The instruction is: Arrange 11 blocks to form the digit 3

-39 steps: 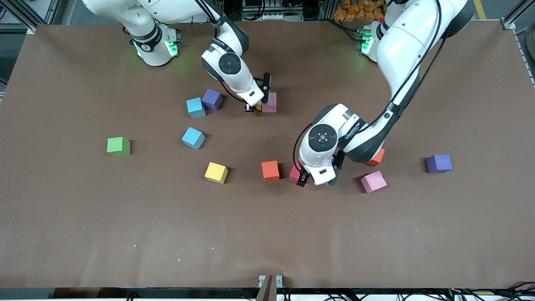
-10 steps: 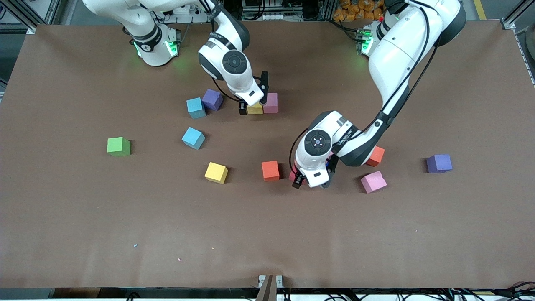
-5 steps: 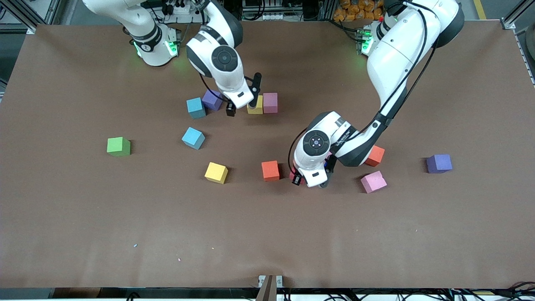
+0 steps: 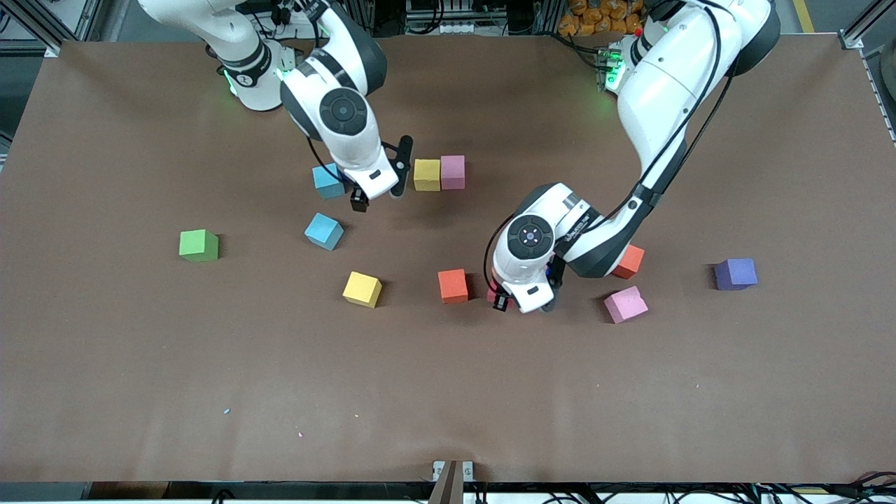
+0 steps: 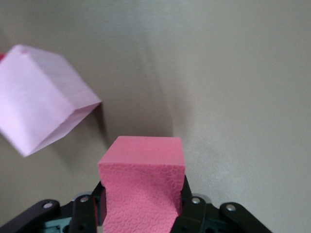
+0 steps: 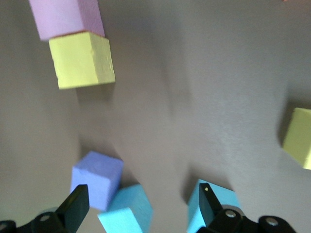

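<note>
My left gripper (image 4: 521, 306) is down at the table and closing on a red block (image 5: 143, 187), which sits between the jaws. An orange-red block (image 4: 453, 285) lies just beside it, toward the right arm's end. A light pink block (image 4: 625, 304) and an orange one (image 4: 630, 261) lie toward the left arm's end. A yellow block (image 4: 427, 174) and a pink block (image 4: 453, 171) touch side by side. My right gripper (image 4: 378, 197) hangs open and empty over a purple block (image 6: 97, 179) and a blue block (image 4: 327, 180).
Another blue cube (image 4: 323, 231), a yellow cube (image 4: 362, 289) and a green cube (image 4: 199, 245) lie toward the right arm's end. A purple cube (image 4: 736, 273) sits alone toward the left arm's end. The brown table (image 4: 448, 392) is bare nearer the front camera.
My left gripper has begun to close on the red block. My right gripper has left the yellow block beside the pink one and swung toward the right arm's end, over the blue and purple cubes.
</note>
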Available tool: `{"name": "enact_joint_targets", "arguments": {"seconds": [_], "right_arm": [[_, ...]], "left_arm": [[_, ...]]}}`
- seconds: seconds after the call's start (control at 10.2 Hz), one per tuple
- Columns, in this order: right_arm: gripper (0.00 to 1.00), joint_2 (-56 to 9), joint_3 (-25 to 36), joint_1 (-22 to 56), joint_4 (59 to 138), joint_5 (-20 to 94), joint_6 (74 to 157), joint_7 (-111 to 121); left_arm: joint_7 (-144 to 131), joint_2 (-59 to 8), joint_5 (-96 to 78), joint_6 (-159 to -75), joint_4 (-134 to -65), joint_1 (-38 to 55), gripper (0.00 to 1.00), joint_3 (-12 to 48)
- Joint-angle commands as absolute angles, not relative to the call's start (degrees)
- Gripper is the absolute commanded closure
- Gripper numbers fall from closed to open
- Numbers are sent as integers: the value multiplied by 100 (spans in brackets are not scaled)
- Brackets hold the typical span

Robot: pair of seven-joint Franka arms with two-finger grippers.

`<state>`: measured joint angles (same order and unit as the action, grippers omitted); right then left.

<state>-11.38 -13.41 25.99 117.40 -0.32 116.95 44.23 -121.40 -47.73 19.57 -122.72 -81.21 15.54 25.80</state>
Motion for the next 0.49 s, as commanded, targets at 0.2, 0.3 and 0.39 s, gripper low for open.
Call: {"name": "enact_joint_targets", "arguments": {"seconds": [0.2, 0.3, 0.39], "right_arm": [[0, -1344, -1257, 2584, 11251, -132, 11329, 4842], [0, -1345, -1213, 2627, 11215, -184, 11303, 4843], [0, -1345, -1204, 2611, 11171, -263, 11320, 4808]], "left_arm": [[-13831, -4036, 1829, -11944, -8901, 1503, 100, 3083], [-14008, -3834, 1802, -11953, -9182, 1503, 100, 3128], [-14062, -3658, 1671, -11953, -9463, 1494, 100, 3225]]}}
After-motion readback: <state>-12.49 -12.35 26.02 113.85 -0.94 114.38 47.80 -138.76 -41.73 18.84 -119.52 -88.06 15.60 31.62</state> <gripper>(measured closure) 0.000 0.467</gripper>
